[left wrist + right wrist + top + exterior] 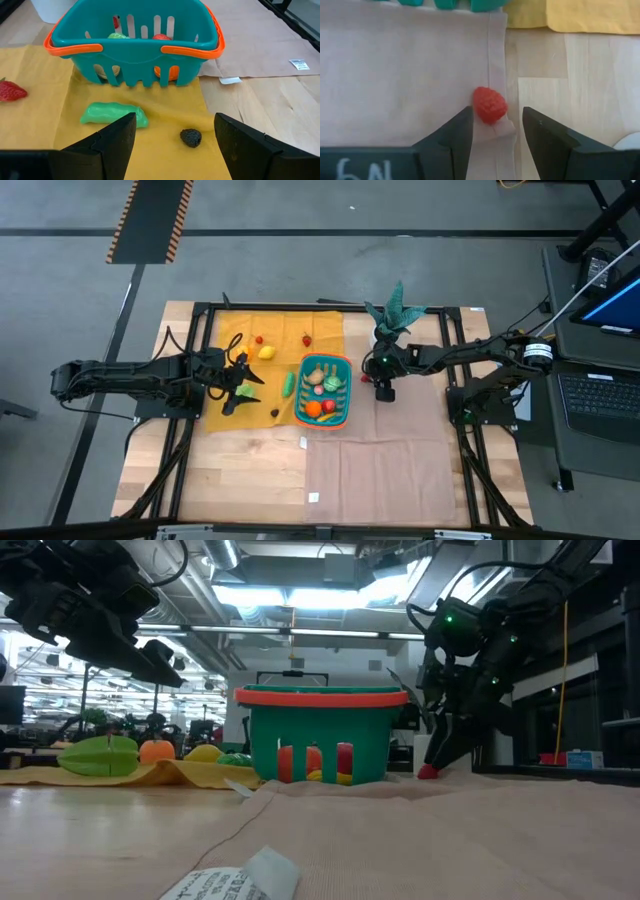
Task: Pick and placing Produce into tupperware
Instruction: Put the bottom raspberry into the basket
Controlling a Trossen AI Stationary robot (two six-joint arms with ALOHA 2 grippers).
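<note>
Right end effector (496, 131) straddling a red raspberry (489, 105) beside the basket (325, 391).
High view: basket's long axis running away from the robot. Left wrist: left end effector (175, 137) hanging apart over green pepper (114, 113) and dark berry (190, 137). Right wrist: fingers apart, raspberry lying between them, unclamped, on cloth (395, 75).

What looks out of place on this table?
A red raspberry lies alone on the pink cloth right of the teal basket, away from the other produce on the yellow cloth. The right tool straddles it, open.
</note>
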